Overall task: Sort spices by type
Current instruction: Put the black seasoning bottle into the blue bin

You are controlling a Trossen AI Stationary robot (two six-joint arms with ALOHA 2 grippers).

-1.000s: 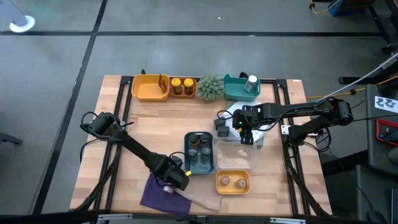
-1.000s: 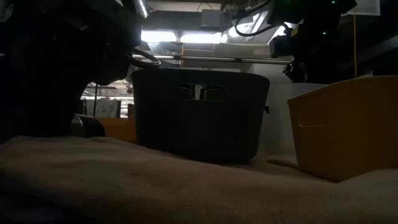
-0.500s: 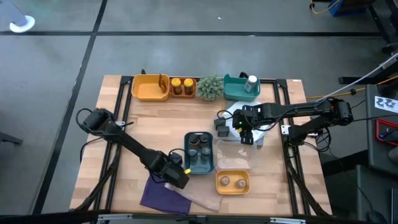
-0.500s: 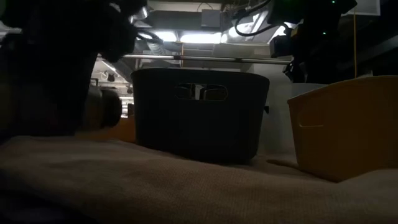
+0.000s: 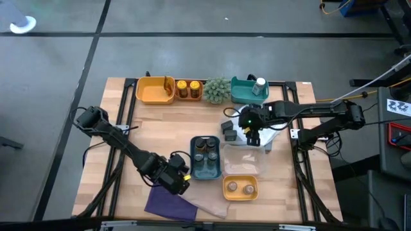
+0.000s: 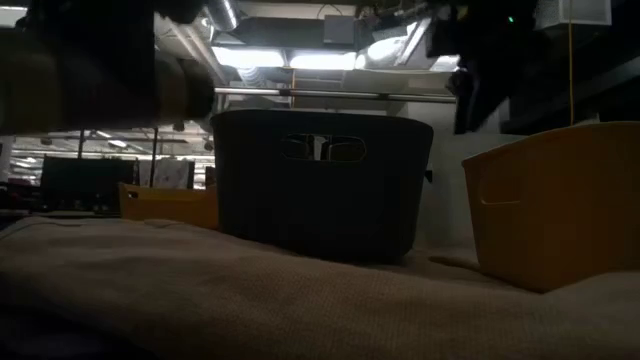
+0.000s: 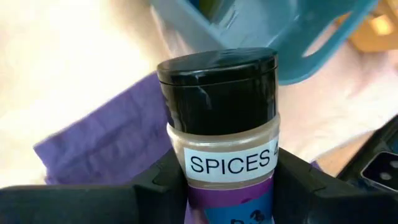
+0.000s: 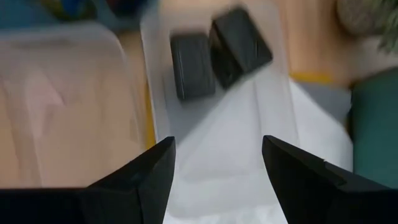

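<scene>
Now the left gripper (image 5: 178,179) is just left of the dark teal plastic tray (image 5: 207,168) in the middle of the wooden table (image 5: 154,135), above the purple cloth (image 5: 168,203). Its fingers are closed around a small clear spice jar with a black lid and a white label reading SPICES (image 7: 222,124); this jar is lifted off the cloth. Inside the teal tray stand four dark-lidded jars (image 5: 205,150). In front of this tray, a small yellow tray (image 5: 241,187) holds two more jars (image 5: 239,187). Behind the teal tray, along the far edge of the table, are a yellow tray (image 5: 154,90), two orange jars (image 5: 188,88), a green spiky ball plant (image 5: 217,90) and a green tray with a white bottle (image 5: 259,85). To the right of the teal tray, the right gripper (image 5: 251,136) hovers over a clear plastic container (image 5: 241,157), fingers apart and holding nothing.
</scene>
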